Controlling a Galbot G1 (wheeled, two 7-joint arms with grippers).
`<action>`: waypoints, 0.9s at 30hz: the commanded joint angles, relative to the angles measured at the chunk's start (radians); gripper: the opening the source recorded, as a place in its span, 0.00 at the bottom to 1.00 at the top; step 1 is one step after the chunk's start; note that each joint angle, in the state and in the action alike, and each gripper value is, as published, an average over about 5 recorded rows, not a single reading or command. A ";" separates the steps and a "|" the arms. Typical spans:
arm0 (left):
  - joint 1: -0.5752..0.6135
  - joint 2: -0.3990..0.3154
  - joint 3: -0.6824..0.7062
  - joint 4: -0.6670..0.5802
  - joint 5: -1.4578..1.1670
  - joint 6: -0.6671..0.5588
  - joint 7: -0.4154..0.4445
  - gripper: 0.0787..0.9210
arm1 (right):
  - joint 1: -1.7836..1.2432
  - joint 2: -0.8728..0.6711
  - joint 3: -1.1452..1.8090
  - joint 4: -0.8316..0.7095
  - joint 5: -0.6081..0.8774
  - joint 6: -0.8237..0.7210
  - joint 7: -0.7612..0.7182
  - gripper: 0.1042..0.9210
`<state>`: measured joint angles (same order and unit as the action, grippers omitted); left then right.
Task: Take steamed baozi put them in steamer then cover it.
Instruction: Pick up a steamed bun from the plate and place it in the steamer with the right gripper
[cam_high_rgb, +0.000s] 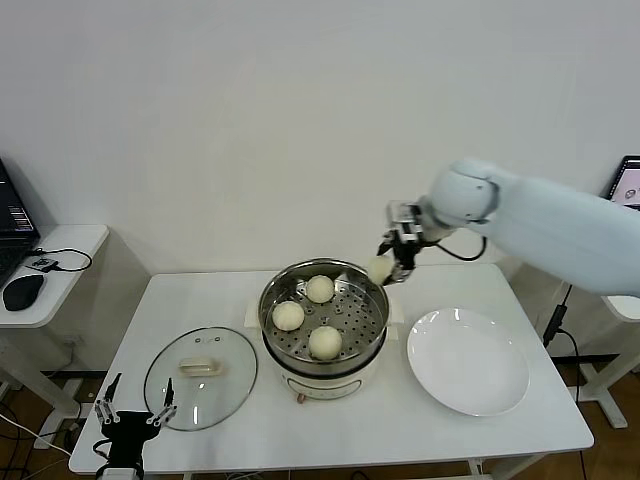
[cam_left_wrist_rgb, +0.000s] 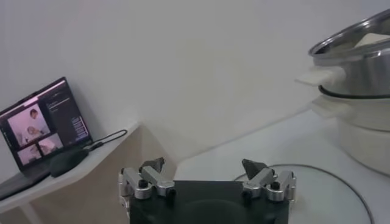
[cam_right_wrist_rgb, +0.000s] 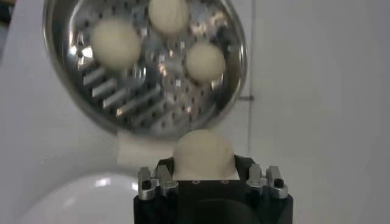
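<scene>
Spanning most of the head view, the white surface (cam_high_rgb: 500, 440) carries everything; the right arm (cam_high_rgb: 560, 225) reaches in from the right, well above it; the steamer (cam_high_rgb: 372, 330), a shiny perforated basket on a cream pot base, stands at the middle, with three steamed baozi (cam_high_rgb: 325, 342) resting apart from each other on its floor; a white plate (cam_high_rgb: 468, 362) lies bare just to its right, and the cover (cam_high_rgb: 170, 390), clear glass with a cream bar handle, lies flat to its left; a side table (cam_high_rgb: 55, 270) with a laptop (cam_high_rgb: 12, 235), a mouse (cam_high_rgb: 22, 291) and a cable stands farther left, off the surface; the right end effector (cam_high_rgb: 392, 265) hangs over the steamer's far right rim, clamped on the fourth baozi (cam_right_wrist_rgb: 203, 155), which bulges out between its fingers; the left end effector (cam_high_rgb: 134, 412) sits low at the near left edge beside the cover, fingers spread wide apart, gripping nothing.
</scene>
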<state>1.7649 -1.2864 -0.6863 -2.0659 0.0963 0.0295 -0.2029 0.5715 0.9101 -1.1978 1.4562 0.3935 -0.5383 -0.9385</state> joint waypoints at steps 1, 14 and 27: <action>0.003 -0.001 -0.004 -0.002 -0.001 0.000 0.000 0.88 | -0.049 0.186 -0.072 -0.052 0.069 -0.139 0.075 0.64; -0.004 -0.003 -0.001 0.003 -0.001 0.000 0.000 0.88 | -0.159 0.191 -0.060 -0.132 -0.029 -0.125 0.065 0.64; 0.002 -0.003 -0.004 -0.002 -0.001 -0.001 -0.002 0.88 | -0.145 0.159 0.019 -0.101 -0.027 -0.103 0.077 0.76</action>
<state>1.7669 -1.2902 -0.6895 -2.0664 0.0945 0.0284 -0.2045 0.4250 1.0846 -1.2232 1.3366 0.3682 -0.6365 -0.8703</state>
